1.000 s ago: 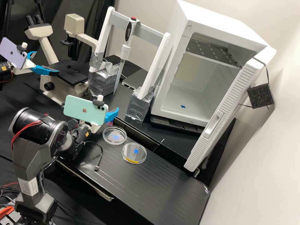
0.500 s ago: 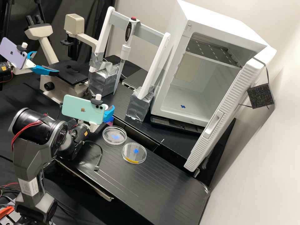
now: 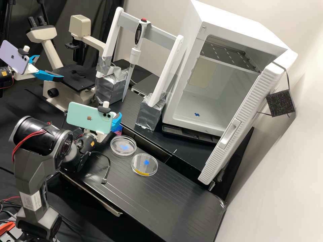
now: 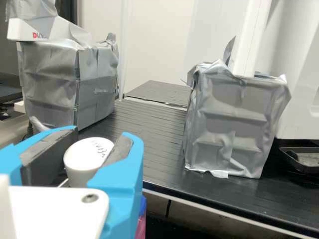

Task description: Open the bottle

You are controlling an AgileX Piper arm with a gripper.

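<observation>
Bottle point(image 3: 117, 132), a scrap of pink in the high view, sits below the pincer point(image 3: 117, 119), near two clear round dishes point(image 3: 144, 169), while the wrist view gives its white cap point(image 4: 83, 155), handwriting on top, within the pincer point(image 4: 103, 132), clamped or merely surrounded, I cannot tell. On the black table point(image 3: 175, 201) the dishes bear blue marks; beyond are silver-wrapped blocks point(image 3: 149, 116), a microscope point(image 3: 72, 80) and, against a pale wall point(image 3: 269, 168), a white cabinet point(image 3: 235, 20), door open.

Place: you're in a laboratory.
Optics: a microscope point(image 3: 69, 84).
Bench: petri dishes point(image 3: 144, 164), a pipette point(image 3: 135, 52) on a stand.
</observation>
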